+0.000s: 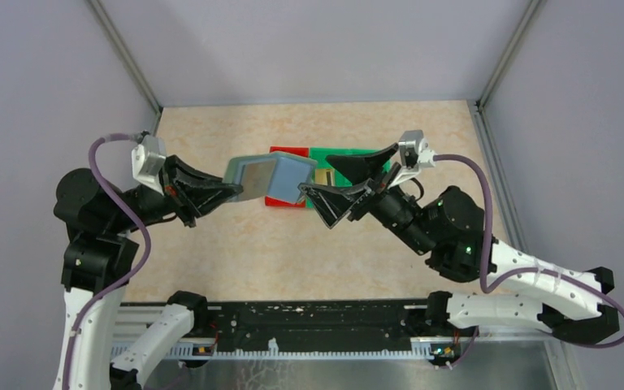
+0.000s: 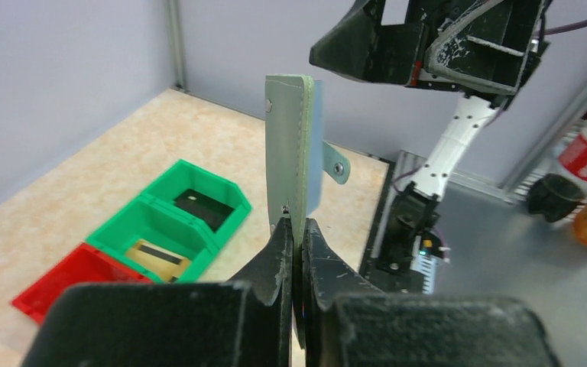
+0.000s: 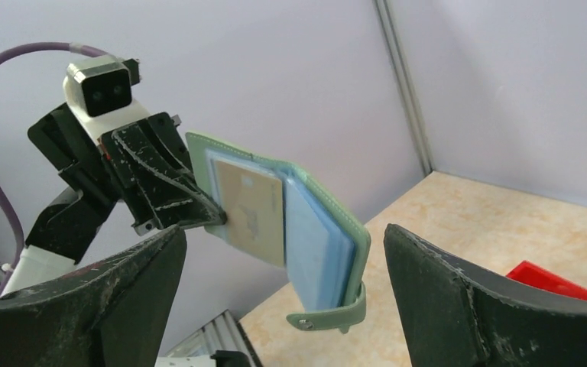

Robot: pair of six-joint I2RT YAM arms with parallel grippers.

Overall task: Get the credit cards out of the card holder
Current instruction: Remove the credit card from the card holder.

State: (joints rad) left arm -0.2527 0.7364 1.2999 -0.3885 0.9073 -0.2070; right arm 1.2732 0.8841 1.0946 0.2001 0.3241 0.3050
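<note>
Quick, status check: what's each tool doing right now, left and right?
Left tool: closed, holding the card holder by its edge.
Right tool: open, gripping nothing.

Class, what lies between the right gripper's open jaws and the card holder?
Nothing: in the right wrist view, only bare air separates the right gripper from the card holder.

Card holder [image 3: 313, 229]: pale grey-green, open, upright in mid-air, one edge pinched in the left gripper [image 2: 296, 228].
Tan card [image 3: 252, 210]: tucked in an inner pocket (face showing).
Dark card [image 2: 202, 206], gold striped card [image 2: 157, 256]: flat in green bins [image 2: 134, 222].
</note>
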